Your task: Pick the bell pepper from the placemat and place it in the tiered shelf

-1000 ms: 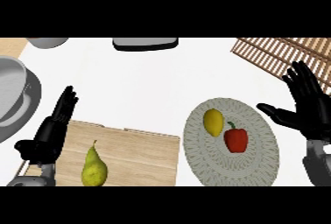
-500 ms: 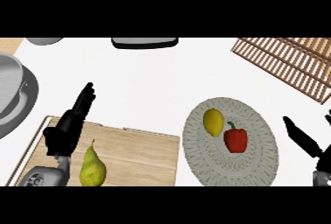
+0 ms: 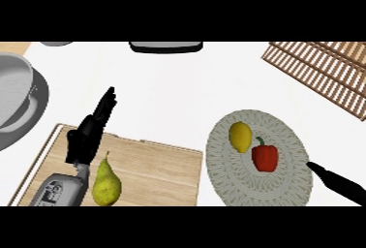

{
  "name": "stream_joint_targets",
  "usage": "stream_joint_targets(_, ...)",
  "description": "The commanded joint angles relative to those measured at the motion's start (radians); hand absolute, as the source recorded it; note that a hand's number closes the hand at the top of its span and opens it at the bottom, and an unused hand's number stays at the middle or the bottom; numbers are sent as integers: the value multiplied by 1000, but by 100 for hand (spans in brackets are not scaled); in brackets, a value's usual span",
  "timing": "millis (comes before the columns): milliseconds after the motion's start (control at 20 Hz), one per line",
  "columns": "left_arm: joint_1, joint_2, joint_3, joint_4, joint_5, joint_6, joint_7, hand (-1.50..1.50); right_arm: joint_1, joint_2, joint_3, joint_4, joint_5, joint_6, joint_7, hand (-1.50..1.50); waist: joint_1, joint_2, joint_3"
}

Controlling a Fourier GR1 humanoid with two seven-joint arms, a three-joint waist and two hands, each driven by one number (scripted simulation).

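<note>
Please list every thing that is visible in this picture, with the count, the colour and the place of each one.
bell pepper: one, red, on the placemat, right of the lemon
lemon: one, yellow, on the placemat, upper left part
placemat: one, grey, round, woven, lower right of the counter
pear: one, yellow-green, on the cutting board
cutting board: one, light wood, lower left
tiered shelf: one, wooden slats, upper right corner
pot: one, grey, left edge
dark tray: one, black, top edge, partly cut off
left hand: one, black, open, over the cutting board's upper left
right hand: one, black, lower right edge, mostly out of view
</note>
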Motion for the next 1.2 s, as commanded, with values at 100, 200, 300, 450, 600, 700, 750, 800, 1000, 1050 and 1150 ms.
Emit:
stream_joint_targets(100,-12,-11,-2,11,-22,3,-4,0,7,-198,86,-231,155,7,391,-150,13,1,-2)
stream_joint_targets(200,-35,-51,-28,17,-39,24,20,0,-25,-238,116,-264,209,19,525,-150,14,2,-1)
stream_joint_targets(300,-19,-21,2,24,-18,3,9,0,-7,-345,105,-334,201,111,633,-150,12,0,-3)
stream_joint_targets(450,-30,-10,14,30,-7,-19,-7,0,-34,-418,169,-392,246,193,799,-150,18,2,-4)
stream_joint_targets(600,-36,-45,-17,27,-35,10,11,0,-84,-487,230,-409,289,287,942,-150,27,4,-3)
stream_joint_targets(700,1,-41,-13,39,-24,-8,-23,0,-121,-504,275,-444,322,329,1070,-150,33,5,-3)
stream_joint_targets(750,-19,2,16,27,-12,-39,-24,0,-199,-497,277,-435,327,352,1148,-150,43,6,-2)
stream_joint_targets(800,-65,-32,-7,19,-40,-4,23,0,-225,-496,307,-467,347,378,1200,-150,35,4,-1)
stream_joint_targets(1000,-40,-49,-1,38,-36,-15,4,0,-396,-377,392,-430,402,438,1360,-150,36,5,0)
stream_joint_targets(1050,-77,-56,16,69,-36,-7,-3,0,-400,-381,398,-525,411,458,1427,-150,25,3,0)
stream_joint_targets(1150,-19,-19,40,12,3,-50,28,0,-403,-335,401,-436,455,454,1380,-150,26,1,1)
